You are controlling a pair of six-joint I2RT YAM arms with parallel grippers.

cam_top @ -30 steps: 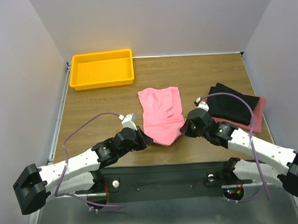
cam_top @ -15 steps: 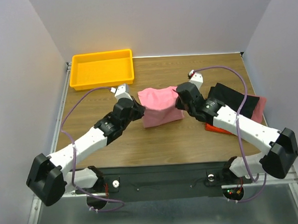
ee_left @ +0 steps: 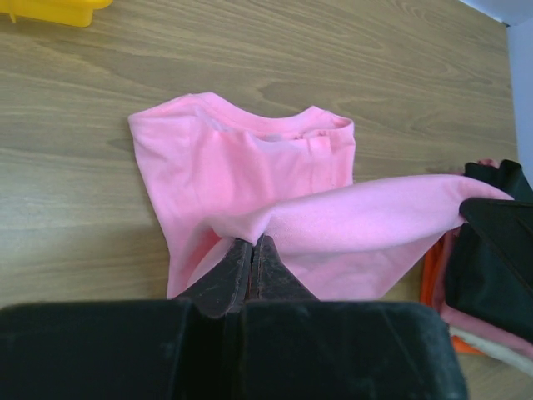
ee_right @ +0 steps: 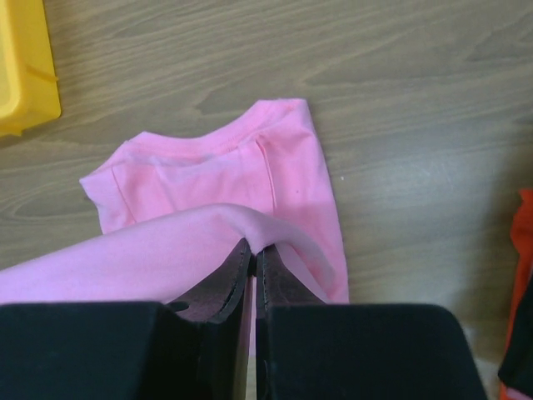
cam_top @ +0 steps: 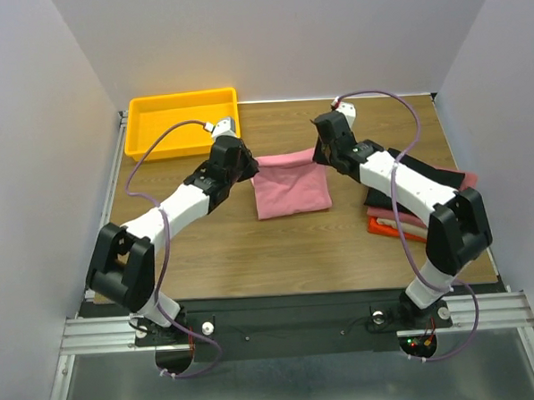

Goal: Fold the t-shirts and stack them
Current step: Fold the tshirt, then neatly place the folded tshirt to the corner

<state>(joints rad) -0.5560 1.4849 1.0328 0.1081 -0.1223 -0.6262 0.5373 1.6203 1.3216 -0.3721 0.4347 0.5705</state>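
Note:
A pink t-shirt (cam_top: 289, 185) lies folded over on the table's middle. My left gripper (cam_top: 250, 166) is shut on its left corner, and my right gripper (cam_top: 319, 154) is shut on its right corner. Both hold the doubled edge above the far, collar end. In the left wrist view the closed fingers (ee_left: 252, 260) pinch the pink cloth (ee_left: 250, 167). In the right wrist view the fingers (ee_right: 254, 258) pinch the fold of the shirt (ee_right: 208, 175). A stack of folded shirts with a black one (cam_top: 407, 179) on top lies at the right, pink and orange-red (cam_top: 385, 226) beneath.
A yellow plastic tray (cam_top: 184, 122) stands at the back left. Its corner shows in the right wrist view (ee_right: 25, 67). The stack's edge shows at the right of the left wrist view (ee_left: 491, 275).
Both grippers carried the shirt's near edge from the front of the table toward the far end, folding the shirt over itself. It now covers half its earlier length.

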